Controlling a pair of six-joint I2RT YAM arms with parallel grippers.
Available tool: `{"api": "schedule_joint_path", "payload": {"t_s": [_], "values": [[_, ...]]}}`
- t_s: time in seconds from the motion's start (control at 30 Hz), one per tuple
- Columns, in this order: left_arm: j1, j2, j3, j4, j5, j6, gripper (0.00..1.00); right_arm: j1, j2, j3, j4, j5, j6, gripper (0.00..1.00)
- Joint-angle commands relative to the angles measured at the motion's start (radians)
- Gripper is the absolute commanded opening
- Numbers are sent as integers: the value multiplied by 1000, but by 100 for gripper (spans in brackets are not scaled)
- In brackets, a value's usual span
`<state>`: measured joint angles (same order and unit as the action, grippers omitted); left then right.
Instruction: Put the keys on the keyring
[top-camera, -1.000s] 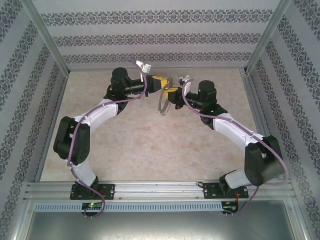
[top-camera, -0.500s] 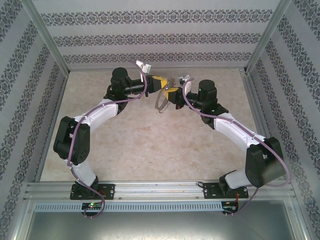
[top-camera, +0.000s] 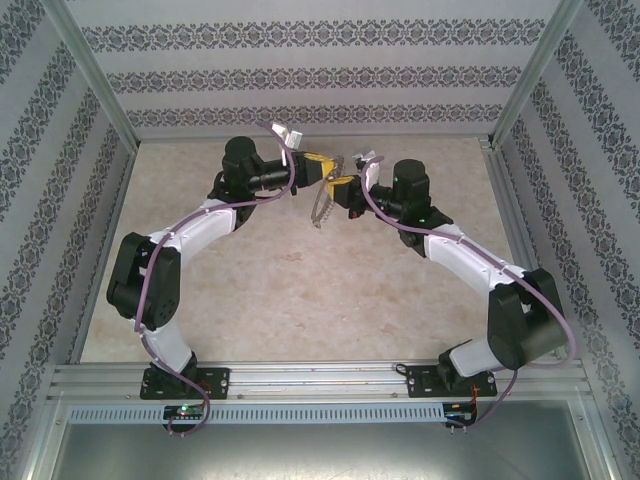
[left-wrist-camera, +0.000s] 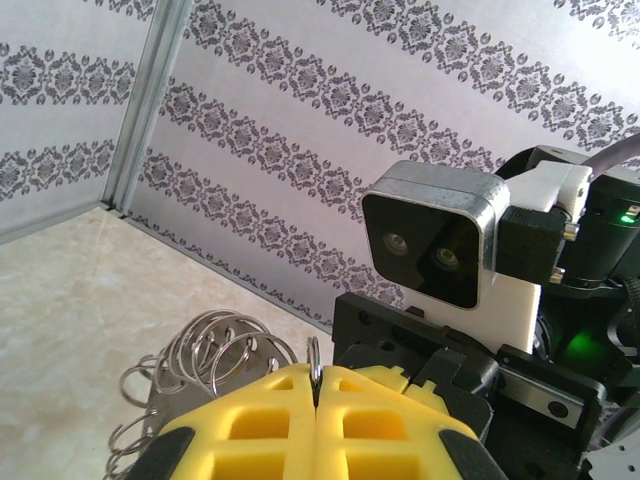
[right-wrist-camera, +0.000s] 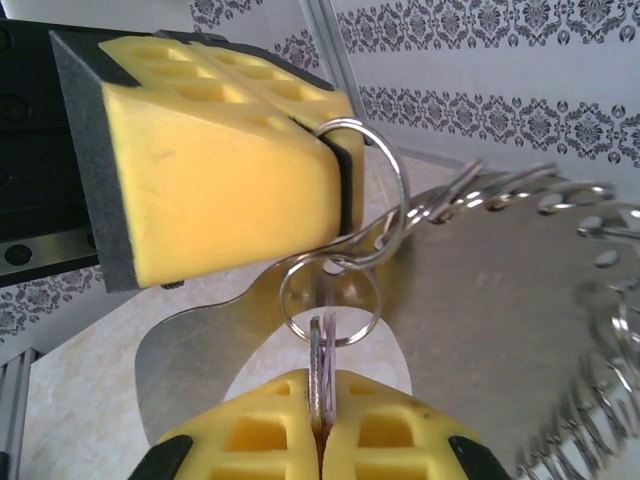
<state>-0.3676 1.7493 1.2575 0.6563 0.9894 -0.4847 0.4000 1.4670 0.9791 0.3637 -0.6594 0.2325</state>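
In the top view both arms meet over the far middle of the table. My left gripper (top-camera: 326, 168) (left-wrist-camera: 315, 388) is shut on one split ring (left-wrist-camera: 315, 355) of the keyring (top-camera: 320, 208), a flat grey metal loop (right-wrist-camera: 500, 300) edged with several small rings (left-wrist-camera: 205, 355). My right gripper (top-camera: 342, 186) (right-wrist-camera: 322, 405) is shut on the key (right-wrist-camera: 327, 365), its lilac head pressed beside a thin metal piece. The key's upper end overlaps the lower rim of a small ring (right-wrist-camera: 287, 312) hanging off the keyring. The left gripper's yellow fingers (right-wrist-camera: 220, 170) sit just above it.
Patterned walls (top-camera: 320, 75) and metal corner posts (top-camera: 95, 75) close in the beige table (top-camera: 300, 300) at the back and sides. The right arm's wrist camera (left-wrist-camera: 435, 245) sits close in front of my left gripper. An aluminium rail (top-camera: 320, 380) carries the arm bases.
The right gripper has stayed in about the same place, and the keyring now looks turned more edge-on. Both grips stay the same.
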Motion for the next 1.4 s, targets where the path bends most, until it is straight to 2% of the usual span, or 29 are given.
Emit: {"api": "schedule_joint_path", "payload": {"t_s": [0.0, 0.93, 1.37], "values": [[-2, -57, 4, 41, -25, 41, 0, 17, 17, 30, 17, -6, 8, 0], [-4, -129, -50, -15, -61, 129, 0, 45, 14, 50, -14, 41, 7, 0], [-4, -142, -35, -93, -70, 201, 0, 36, -3, 111, -196, 29, -75, 0]]}}
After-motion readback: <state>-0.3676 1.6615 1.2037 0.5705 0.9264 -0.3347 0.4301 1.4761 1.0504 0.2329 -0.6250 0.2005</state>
